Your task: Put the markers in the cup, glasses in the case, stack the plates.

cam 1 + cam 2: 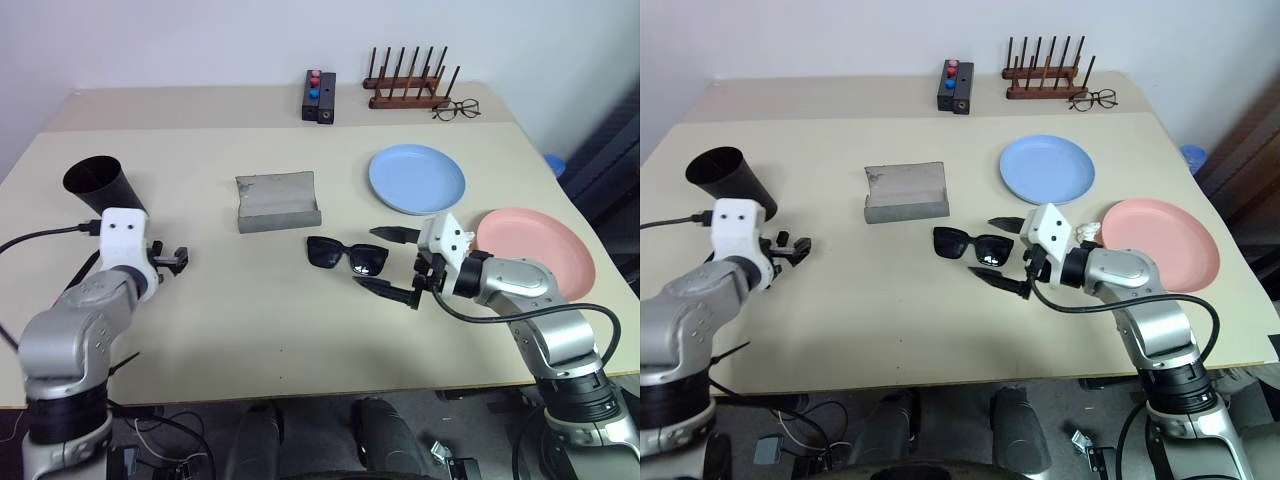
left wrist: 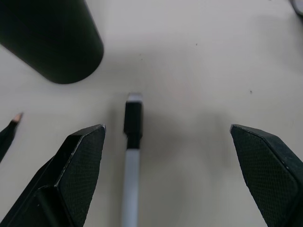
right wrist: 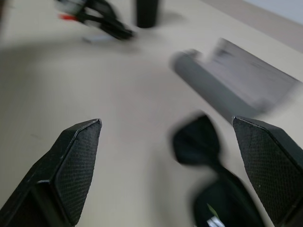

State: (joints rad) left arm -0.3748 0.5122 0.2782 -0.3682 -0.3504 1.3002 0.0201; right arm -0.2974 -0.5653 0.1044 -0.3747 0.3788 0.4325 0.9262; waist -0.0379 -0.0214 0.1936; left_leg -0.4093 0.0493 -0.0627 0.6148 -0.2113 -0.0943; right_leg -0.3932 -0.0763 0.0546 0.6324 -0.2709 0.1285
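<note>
Two end effectors are held open and empty: the right end effector [image 1: 392, 264] is set beside the black thick-framed sunglasses [image 1: 346, 255] on the beige surface [image 1: 250, 320], evidently for grasping; the left end effector [image 2: 170, 156] straddles the white black-capped marker [image 2: 132, 151] near the black tapered cup [image 1: 100, 182].

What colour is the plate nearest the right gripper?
Pink plate, clearest in the left eye view.
</note>
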